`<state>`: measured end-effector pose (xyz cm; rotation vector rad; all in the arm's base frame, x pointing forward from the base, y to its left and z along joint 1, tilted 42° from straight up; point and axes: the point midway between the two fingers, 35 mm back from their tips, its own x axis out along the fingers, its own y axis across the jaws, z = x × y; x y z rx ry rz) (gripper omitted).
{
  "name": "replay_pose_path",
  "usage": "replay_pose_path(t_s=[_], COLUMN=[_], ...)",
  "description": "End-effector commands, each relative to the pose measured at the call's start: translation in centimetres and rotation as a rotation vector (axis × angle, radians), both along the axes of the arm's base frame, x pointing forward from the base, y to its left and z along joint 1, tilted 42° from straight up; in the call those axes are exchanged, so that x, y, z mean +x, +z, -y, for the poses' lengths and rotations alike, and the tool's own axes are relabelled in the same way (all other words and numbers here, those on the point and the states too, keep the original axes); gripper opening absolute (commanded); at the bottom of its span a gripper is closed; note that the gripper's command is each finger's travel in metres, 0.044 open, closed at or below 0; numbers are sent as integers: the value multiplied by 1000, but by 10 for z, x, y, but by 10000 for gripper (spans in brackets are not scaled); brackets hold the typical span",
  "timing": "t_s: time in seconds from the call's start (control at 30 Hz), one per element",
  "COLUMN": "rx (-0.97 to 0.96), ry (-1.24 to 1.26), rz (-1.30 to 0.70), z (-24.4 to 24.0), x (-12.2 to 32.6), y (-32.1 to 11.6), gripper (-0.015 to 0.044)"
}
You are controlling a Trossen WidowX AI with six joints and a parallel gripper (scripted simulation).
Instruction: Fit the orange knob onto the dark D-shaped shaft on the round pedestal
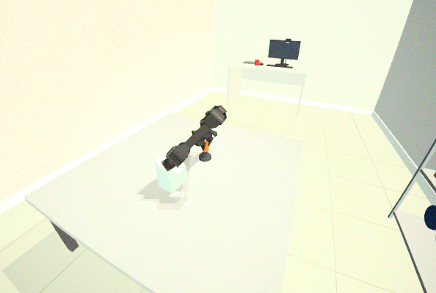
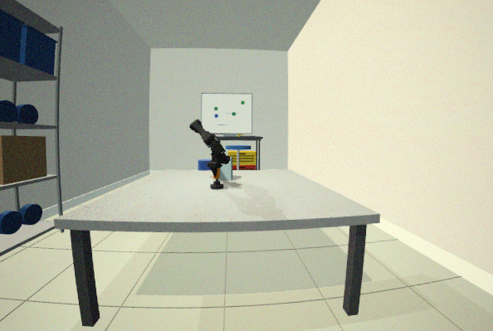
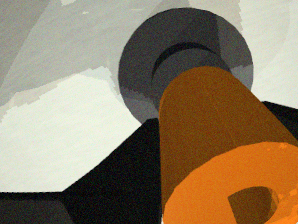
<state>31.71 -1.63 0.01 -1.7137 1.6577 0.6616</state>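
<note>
The orange knob stands roughly upright between the fingers of my gripper, which is shut on it. A D-shaped opening shows in the knob's top face in the wrist view. The round dark pedestal is directly below the knob. In the top and exterior views a short dark neck shows between the knob's lower end and the wide base. The knob hides the shaft in the wrist view, so I cannot tell whether the shaft is inside the hole or how the flats line up.
A pale blue-green block stands under the arm's base on the grey table. The arm leans over the pedestal. Shelves stand off to the side, beyond the table.
</note>
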Motion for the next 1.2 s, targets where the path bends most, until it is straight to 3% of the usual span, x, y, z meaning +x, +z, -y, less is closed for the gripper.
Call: replay_pose_path(t_s=[0.0, 1.0, 1.17], rx=[0, 1, -8], ry=[5, 5, 91], rz=[-1, -1, -78], z=[0, -4, -3], x=[2, -3, -2], y=[-1, -1, -1], gripper=[0, 0, 0])
